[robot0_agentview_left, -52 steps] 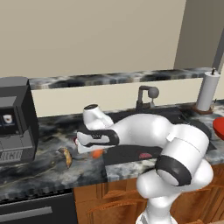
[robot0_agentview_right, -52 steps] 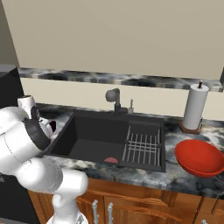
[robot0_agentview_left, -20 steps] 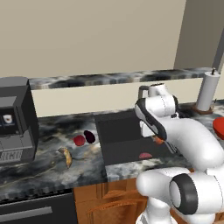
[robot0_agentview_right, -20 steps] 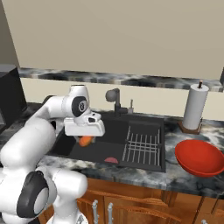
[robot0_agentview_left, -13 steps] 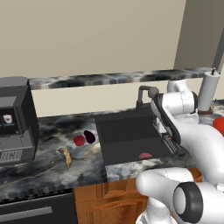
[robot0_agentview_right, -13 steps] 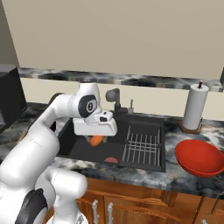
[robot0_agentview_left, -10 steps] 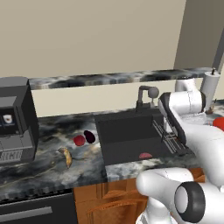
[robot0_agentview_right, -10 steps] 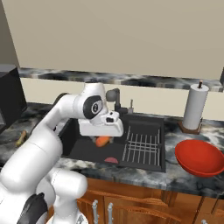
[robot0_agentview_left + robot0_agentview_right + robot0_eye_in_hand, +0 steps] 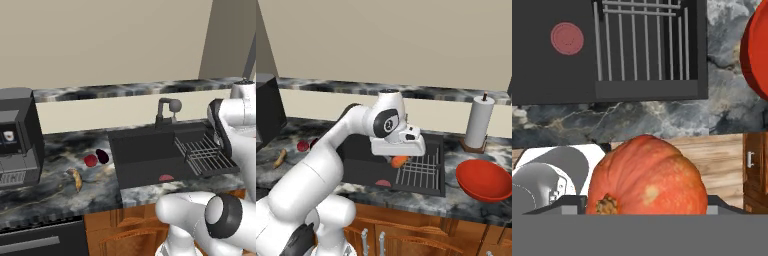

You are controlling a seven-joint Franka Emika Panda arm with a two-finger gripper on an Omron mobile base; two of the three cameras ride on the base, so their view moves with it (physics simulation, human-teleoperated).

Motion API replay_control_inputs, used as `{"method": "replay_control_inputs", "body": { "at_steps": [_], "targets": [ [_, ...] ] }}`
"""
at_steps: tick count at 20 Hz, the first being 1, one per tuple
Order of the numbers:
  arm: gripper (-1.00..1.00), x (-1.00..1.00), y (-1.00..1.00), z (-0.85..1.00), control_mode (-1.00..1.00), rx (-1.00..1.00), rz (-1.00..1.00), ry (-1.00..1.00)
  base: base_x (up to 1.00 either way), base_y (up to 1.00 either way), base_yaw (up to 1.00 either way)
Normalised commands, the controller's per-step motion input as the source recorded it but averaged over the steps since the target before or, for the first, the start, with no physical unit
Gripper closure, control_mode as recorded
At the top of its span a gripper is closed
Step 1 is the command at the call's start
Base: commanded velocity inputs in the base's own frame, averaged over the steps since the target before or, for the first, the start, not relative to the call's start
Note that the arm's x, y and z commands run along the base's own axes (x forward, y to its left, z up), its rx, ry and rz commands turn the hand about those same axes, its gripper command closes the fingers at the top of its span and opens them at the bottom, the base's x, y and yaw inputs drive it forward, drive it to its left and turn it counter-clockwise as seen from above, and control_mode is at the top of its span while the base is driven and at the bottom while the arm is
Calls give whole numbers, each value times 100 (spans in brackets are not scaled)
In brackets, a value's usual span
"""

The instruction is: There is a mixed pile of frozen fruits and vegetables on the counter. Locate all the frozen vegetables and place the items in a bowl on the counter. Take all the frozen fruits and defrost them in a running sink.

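One vegetable is riding with me now, and I'm carrying it across the sink (image 9: pixel 150 155) toward the right end of the counter (image 9: pixel 55 187). From the left base view, the pile has thinned out: the red round fruit (image 9: pixel 90 160) and the dark purple aubergine (image 9: pixel 102 156) sit touching near the sink's left edge, the banana (image 9: pixel 76 179) lies nearer the counter's front edge, and the orange-red piece is gone from among them. A flat pinkish-red oval thing (image 9: pixel 166 177) rests on the sink floor by its front wall.

Over to the right base view: my gripper (image 9: pixel 399 161) has swung from the counter's left side and now hangs over the drying rack (image 9: pixel 418 172) in the sink's right half, the orange-red round piece (image 9: pixel 399 161) clamped beneath it. The bowl (image 9: pixel 483 181) waits on the counter just past the sink's right edge.

Hand view next: the orange-red piece (image 9: pixel 647 177) sits squeezed between my fingers, rack and front counter edge below it, the bowl's rim at the right edge. I judge the first vegetable is nearly delivered; the aubergine and both fruits are left to do.
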Motion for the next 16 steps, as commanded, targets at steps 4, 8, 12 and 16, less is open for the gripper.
{"method": "replay_control_inputs", "body": {
  "at_steps": [4,8,12,16],
  "targets": [
    [100,6,-81,6,-100,0,-12,0,0,0,0],
    [100,22,-79,-2,-100,2,-18,2,0,0,0],
    [100,31,-79,0,-100,7,-12,4,0,0,0],
    [100,33,-80,0,-100,10,-10,5,0,0,0]
  ]
}}
